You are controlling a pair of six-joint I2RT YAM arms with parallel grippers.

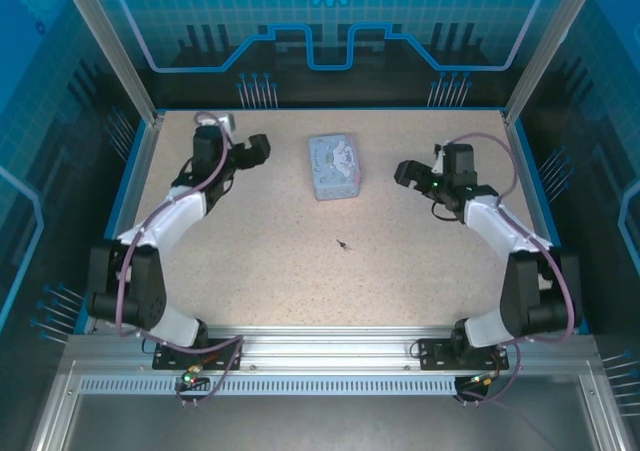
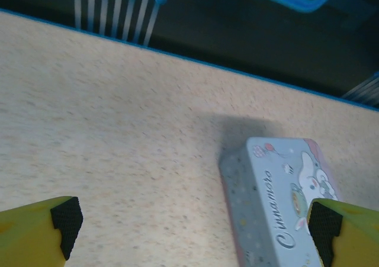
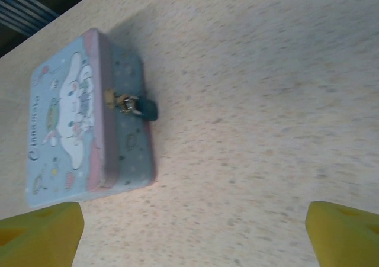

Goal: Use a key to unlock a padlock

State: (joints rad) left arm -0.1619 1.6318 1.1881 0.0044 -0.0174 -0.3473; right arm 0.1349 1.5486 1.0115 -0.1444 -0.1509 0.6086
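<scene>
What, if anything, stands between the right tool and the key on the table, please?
Nothing visible does: the key lies alone on the table, and the box sits off the line from the right tool.

open table (image 1: 250, 261) around central box (image 1: 334, 167)

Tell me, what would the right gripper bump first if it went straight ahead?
Probably the speckled beige tabletop; the right gripper tilts down, and the pale blue cartoon tin sits off to one side.
</scene>
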